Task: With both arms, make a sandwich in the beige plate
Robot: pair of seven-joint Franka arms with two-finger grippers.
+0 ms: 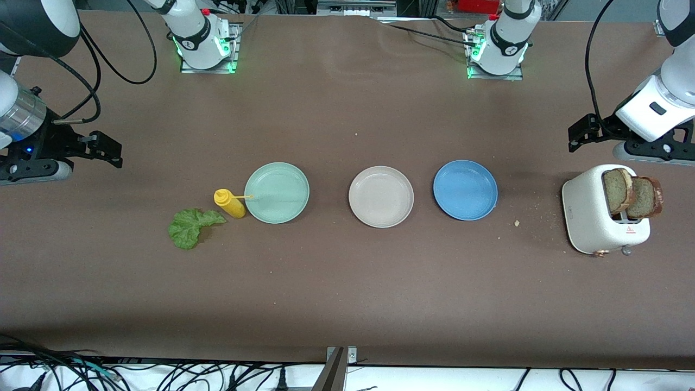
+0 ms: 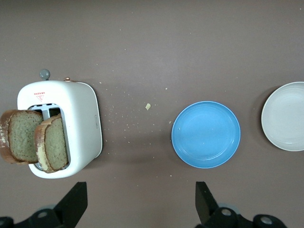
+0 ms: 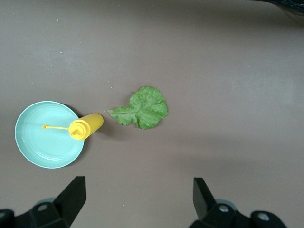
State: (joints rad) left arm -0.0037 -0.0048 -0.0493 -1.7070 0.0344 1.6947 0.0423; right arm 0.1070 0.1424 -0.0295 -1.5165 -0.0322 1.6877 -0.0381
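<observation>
Three round plates sit in a row on a brown table. The beige plate is in the middle and holds nothing. The blue plate, toward the left arm's end, and the mint-green plate, toward the right arm's end, also hold nothing. A yellow squeeze bottle stands just beside the green plate, its thin nozzle reaching over the rim. A green lettuce leaf lies flat near the bottle. A white toaster holds two bread slices standing up from its slots. The left gripper hangs released, fingers spread, above the table near the toaster. The right gripper hangs released near the lettuce. Cables run along the table's near edge.
</observation>
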